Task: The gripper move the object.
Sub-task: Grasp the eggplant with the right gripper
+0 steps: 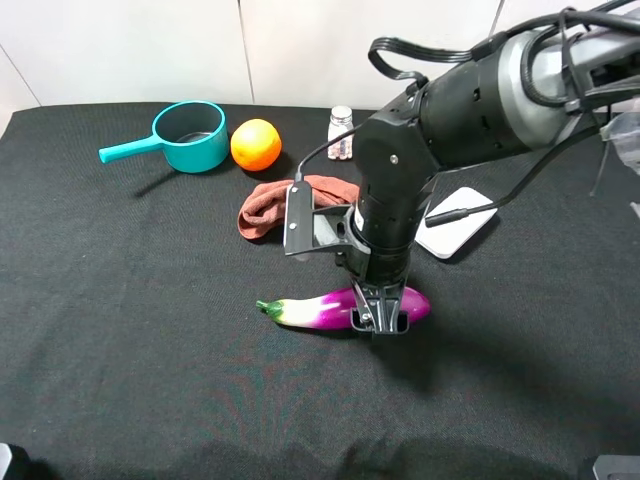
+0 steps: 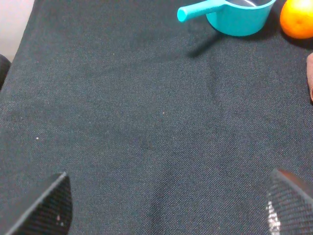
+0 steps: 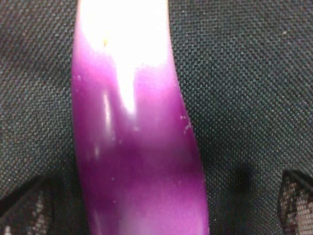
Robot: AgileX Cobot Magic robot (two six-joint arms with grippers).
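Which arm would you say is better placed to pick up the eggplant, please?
Right. The right gripper is open, straddling the eggplant; the left gripper hangs over bare black cloth.

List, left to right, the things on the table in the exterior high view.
Teal saucepan → orange → small bottle → white pad. The brown cloth and the eggplant each span several of these, so both are left out.

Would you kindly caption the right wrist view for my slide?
Right claw open astride a purple eggplant lying on black cloth.
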